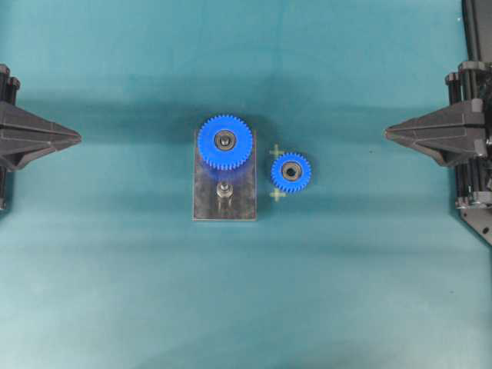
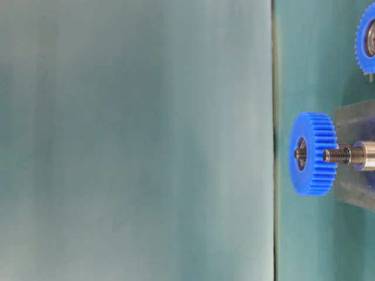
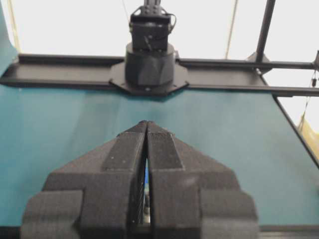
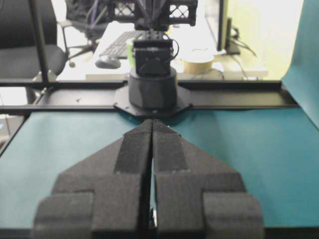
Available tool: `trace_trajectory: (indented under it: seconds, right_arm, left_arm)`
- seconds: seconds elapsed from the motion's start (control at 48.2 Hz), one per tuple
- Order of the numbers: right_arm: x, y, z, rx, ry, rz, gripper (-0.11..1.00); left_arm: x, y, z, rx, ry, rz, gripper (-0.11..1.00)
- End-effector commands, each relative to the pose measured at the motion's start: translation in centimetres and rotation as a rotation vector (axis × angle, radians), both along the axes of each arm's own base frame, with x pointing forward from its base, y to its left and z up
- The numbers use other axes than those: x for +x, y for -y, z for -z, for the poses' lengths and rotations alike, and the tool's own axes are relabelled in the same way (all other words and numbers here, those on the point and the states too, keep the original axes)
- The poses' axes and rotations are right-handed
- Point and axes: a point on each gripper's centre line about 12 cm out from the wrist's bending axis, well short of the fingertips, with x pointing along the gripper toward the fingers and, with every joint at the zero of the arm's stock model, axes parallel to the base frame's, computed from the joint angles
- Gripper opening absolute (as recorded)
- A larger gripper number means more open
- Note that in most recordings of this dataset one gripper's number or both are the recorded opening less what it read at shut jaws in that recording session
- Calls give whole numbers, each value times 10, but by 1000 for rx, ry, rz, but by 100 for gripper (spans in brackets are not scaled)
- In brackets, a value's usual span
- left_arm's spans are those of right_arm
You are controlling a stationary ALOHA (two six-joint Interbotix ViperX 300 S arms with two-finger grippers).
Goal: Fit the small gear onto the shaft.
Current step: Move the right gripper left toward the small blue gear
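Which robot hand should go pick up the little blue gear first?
Probably the right hand. The small gear lies on the cloth to the right of the grey plate, so it sits nearer that hand than the left hand. Both hands are shut and empty, so it must open first.

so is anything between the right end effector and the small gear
Nothing visible. In the overhead view only bare teal mat lies between the shut right end effector and the small gear, which sits beside the grey plate, right of the shaft.
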Motion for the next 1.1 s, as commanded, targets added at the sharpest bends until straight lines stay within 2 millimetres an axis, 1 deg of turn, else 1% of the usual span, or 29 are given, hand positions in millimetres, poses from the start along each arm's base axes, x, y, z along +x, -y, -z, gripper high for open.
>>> trace_trajectory:
  seconds: [0.0,0.062,0.104,0.166,0.27,0.415,0.498,0.602,0.706,0.914,0.997,1.08]
  right_arm:
    - [1,2,0,14,2,8,1]
    - [-1,3,1,77,-16,17,1]
    - [-1,4,5,125,-62,21,1]
    - [0,4,13,176,-169,23,1]
    - [1,4,26,195,-410,31,1]
    - [8,12,30,256,-609,84,1]
    - [16,21,30,315,-671,137,1]
    - [28,34,39,358,-738,196,1]
    - [44,42,55,375,-821,226,1]
    - [74,47,87,395,-970,240,1]
    - [84,52,102,397,-1040,252,1]
    - [95,55,113,404,-1078,259,2]
  left_arm:
    - [7,5,-7,-34,-17,26,0]
    - [12,4,-7,-52,-59,22,0]
    - [17,4,-8,-53,-91,20,0]
    - [22,3,-10,-49,-125,14,0]
    - [29,0,-11,-43,-187,-1,0]
    - [36,-3,-1,-45,-285,-16,0]
    - [39,-3,3,-45,-319,-17,0]
    - [41,-4,6,-43,-342,-21,0]
    - [44,-4,9,-41,-357,-21,0]
    - [43,-4,13,-41,-369,-21,0]
    - [43,-4,14,-41,-369,-21,0]
    - [42,-4,14,-41,-369,-21,0]
